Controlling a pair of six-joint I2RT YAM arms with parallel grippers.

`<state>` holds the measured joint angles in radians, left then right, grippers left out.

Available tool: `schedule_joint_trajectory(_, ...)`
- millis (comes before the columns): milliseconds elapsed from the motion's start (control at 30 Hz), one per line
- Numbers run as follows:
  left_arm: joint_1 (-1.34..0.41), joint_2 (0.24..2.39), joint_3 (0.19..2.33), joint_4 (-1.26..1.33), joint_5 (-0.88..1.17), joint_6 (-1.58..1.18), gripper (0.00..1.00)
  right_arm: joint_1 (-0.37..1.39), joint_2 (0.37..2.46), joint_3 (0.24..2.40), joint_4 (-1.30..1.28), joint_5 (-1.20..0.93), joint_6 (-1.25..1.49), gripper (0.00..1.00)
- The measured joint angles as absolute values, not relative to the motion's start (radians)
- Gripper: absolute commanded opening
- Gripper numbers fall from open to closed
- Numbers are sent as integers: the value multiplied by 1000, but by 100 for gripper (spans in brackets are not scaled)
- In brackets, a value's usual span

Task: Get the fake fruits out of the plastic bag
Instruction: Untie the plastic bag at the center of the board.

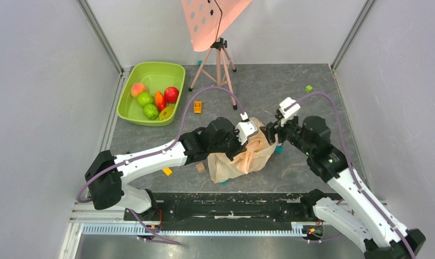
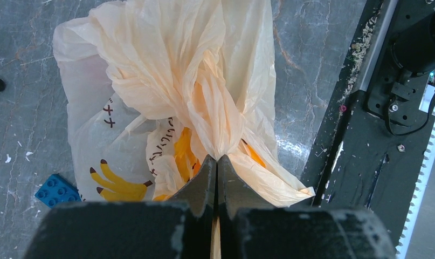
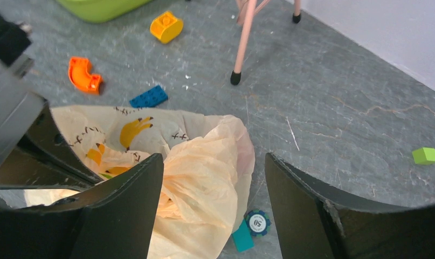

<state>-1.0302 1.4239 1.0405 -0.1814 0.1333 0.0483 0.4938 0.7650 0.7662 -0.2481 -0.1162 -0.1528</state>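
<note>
My left tool point(image 2: 217, 161) pinches the thin crinkly peach plastic bag point(image 2: 166, 75), right tool point(image 3: 214, 164) spread; film may tear or slip.

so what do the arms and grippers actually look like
The left arm and right arm have white shells with black joints. A lilac cable loops along each. The left gripper and right gripper have matte black tapering fingers, scuffed pale.

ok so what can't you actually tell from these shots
- Inside of the crinkly pale peach-orange plastic bag: in every view, its own folds hide whether fruit remains.
- Left gripper, top view: the wrist covers its fingers; only the wrist view shows it shut on the bag.
- Glossy toy fruits in the lime-green tub: top view, too small to name each.
</note>
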Motion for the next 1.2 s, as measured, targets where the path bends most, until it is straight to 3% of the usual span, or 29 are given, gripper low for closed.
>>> schedule_joint_trajectory(200, -1030, 1417, 1026, -177, 134, 48, 2, 493, 956, 808, -298, -216, -223, 83)
schedule_joint_trajectory(300, -1030, 1411, 1023, -176, 133, 48, 2, 493, 1024, 808, -315, -244, -226, 82)
schedule_joint_trajectory(400, -1030, 1405, 1018, -169, 133, 48, 2, 493, 1059, 802, -303, -256, -210, 62)
schedule_joint_trajectory(467, -1030, 1403, 1013, -164, 133, 48, 2, 493, 1068, 787, -284, -262, -194, 43)
schedule_joint_trajectory(567, -1030, 1403, 1007, -159, 133, 48, 2, 494, 1075, 772, -268, -263, -164, 5)
schedule_joint_trajectory(600, -1030, 1403, 1007, -159, 132, 48, 2, 493, 1076, 770, -265, -261, -166, 0)
schedule_joint_trajectory(833, -1030, 1372, 990, -149, 52, 45, 2, 491, 984, 757, -207, -163, -67, 0)
schedule_joint_trajectory(1200, -927, 1131, 955, -43, -151, -34, 2, 397, 744, 728, -113, 94, 282, 0)
